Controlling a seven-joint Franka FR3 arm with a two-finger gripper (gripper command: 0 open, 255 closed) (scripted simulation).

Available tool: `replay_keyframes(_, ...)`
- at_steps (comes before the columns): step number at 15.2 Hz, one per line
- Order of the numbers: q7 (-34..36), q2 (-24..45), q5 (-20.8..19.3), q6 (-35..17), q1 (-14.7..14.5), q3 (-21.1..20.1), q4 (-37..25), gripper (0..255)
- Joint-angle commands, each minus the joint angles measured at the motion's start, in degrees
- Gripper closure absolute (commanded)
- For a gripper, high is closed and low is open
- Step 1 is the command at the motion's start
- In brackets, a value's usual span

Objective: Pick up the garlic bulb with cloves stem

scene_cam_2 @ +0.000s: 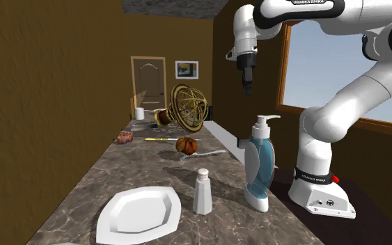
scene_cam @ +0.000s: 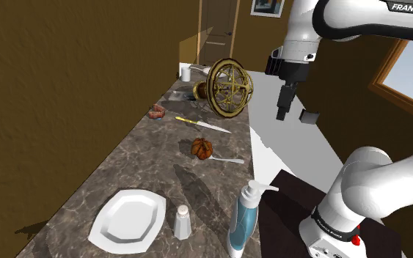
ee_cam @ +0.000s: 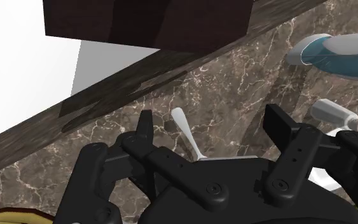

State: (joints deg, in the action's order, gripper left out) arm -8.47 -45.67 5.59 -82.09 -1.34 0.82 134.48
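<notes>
Jaws wide, empty, high above the edge of the counter (scene_cam: 142, 157), well apart from the brown garlic bulb (scene_cam: 202, 148).

The arm (scene_cam: 366, 183) is glossy white, built of rounded segments with dark bands at the joints. White "FRANKA" lettering (scene_cam: 411, 7) sits on a dark band of the top link, and the base carries a small red button (scene_cam: 356, 240). The hand (scene_cam: 282, 116) is all black, with two blocky fingers (ee_cam: 147, 130) and round screws (ee_cam: 215, 189).
</notes>
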Motion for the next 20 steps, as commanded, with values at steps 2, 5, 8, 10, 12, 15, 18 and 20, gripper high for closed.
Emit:
replay_keyframes(2,0.8,0.7,0.3,-2.2,-0.2,-1.0,0.7,0)
replay_keyframes(5,3.2,3.3,1.1,-8.8,-0.8,-4.2,2.4,0)
replay_keyframes(8,5.8,6.7,1.5,-15.4,-1.2,-7.3,3.2,0)
replay_keyframes(10,7.6,9.4,1.4,-19.7,-1.3,-9.4,3.4,0)
replay_keyframes(12,9.5,12.5,1.0,-23.9,-1.4,-11.4,3.2,0)
replay_keyframes(15,12.6,17.5,-0.2,-29.9,-1.1,-14.6,2.2,0)
replay_keyframes(18,16.3,23.0,-2.5,-35.4,-0.5,-17.6,0.4,0)
replay_keyframes(20,19.1,27.0,-4.7,-38.7,0.0,-19.6,-1.2,0)
